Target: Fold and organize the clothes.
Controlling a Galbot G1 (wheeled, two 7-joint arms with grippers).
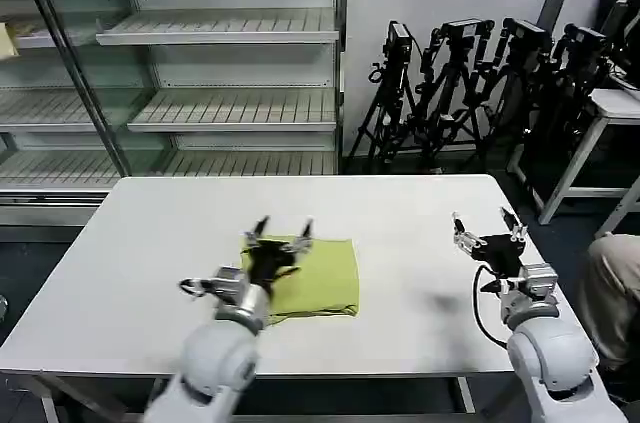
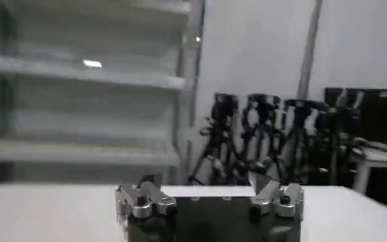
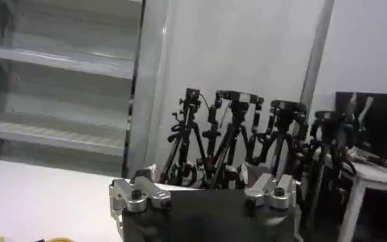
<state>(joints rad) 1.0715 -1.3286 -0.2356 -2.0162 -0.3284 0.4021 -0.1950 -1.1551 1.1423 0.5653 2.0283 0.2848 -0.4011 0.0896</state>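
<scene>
- Left gripper (image 1: 279,231), lower centre of the head view, spread open above the near-left edge of the shirt (image 1: 318,273), holding nothing.
- Shirt already folded into a compact rectangle on the white table (image 1: 150,253); probably only tidying left.
- Long axis hard to tell; nearly square, edges roughly parallel to the table's.
- Right gripper (image 1: 488,227), lower right, open, empty, well apart.

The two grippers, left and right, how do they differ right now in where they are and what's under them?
The left gripper is over the folded green shirt near the table's middle; the right gripper is well off to the right of the shirt. Below the left one lies green cloth; below the right one is bare white table. Both have their fingers spread open and hold nothing.
</scene>
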